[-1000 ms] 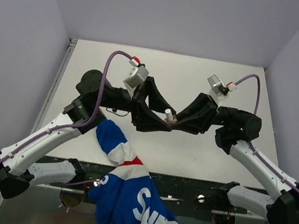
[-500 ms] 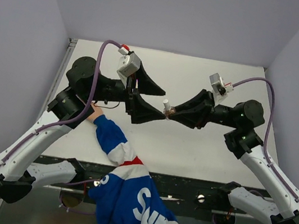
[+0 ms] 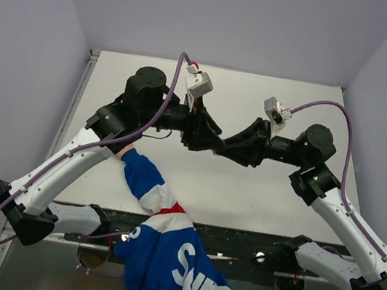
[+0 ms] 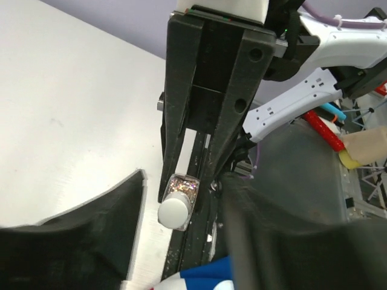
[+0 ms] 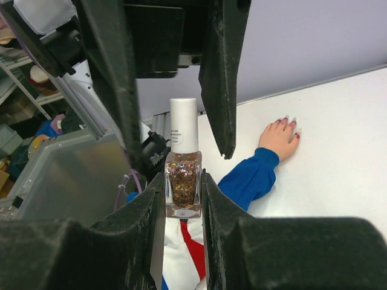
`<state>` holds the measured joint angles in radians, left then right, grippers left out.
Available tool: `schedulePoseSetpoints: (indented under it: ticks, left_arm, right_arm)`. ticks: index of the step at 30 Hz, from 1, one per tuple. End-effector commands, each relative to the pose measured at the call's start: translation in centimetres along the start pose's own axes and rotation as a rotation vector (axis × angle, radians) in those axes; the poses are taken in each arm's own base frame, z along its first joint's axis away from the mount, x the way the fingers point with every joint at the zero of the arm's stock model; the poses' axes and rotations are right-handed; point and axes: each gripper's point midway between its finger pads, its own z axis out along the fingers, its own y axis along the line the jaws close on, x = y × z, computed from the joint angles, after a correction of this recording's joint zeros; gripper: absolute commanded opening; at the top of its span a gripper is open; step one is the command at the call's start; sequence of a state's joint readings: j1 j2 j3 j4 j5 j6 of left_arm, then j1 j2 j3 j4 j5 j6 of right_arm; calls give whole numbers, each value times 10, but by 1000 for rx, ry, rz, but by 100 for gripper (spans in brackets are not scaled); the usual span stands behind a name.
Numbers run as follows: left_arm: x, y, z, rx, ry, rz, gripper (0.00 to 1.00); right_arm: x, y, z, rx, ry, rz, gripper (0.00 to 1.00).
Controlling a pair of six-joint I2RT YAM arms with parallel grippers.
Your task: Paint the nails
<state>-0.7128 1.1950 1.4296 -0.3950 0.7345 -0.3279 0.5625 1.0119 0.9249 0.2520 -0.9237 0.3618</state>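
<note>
In the top view, the left gripper (image 3: 212, 142) and the right gripper (image 3: 226, 150) met tip to tip above the middle of the table (image 3: 244, 197). What was between them was hidden there. The person's hand (image 3: 124, 152) lay flat on the table, half covered by the left arm, with the blue, white and red sleeve (image 3: 149, 182) behind it. The nails could not be seen from here.

In the left wrist view, the right gripper's fingers were pressed on both sides of a small polish bottle (image 4: 181, 188). Its white cap (image 4: 174, 212) pointed to the camera, and the left gripper's own jaws stood apart.

In the right wrist view, the bottle was clamped upright and the left jaws hung on either side of the cap, not touching it. The nails (image 5: 287, 122), already reddish, were well apart from the bottle, on the table.

I judge that the step in hand was opening the bottle. The next move called for the left jaws to close on the cap and unscrew it, while the right grip stayed firm.
</note>
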Motion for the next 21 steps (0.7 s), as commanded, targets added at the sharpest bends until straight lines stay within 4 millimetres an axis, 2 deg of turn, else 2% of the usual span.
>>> schedulePoseSetpoints:
  ticks: [1, 2, 6, 10, 12, 21]
  left_arm:
    - [-4, 0, -1, -27, 3, 24, 46]
    - [-3, 0, -1, -28, 6, 22, 42]
    - [-2, 4, -3, -56, 5, 30, 41]
    - [-1, 4, -5, -65, 1, 37, 10]
    - [-3, 3, -6, -64, -3, 40, 0]
    - [-7, 2, -10, -77, 8, 72, 0]
  right_arm:
    - [-4, -6, 0, 34, -5, -26, 1]
    - [-3, -7, -1, 39, -4, -25, 1]
    - [-3, -9, -1, 48, -6, -26, 1]
    - [-2, -10, -1, 51, -1, -25, 1]
    - [1, -12, 0, 53, 8, -20, 1]
    - [9, -17, 1, 58, 37, -1, 1]
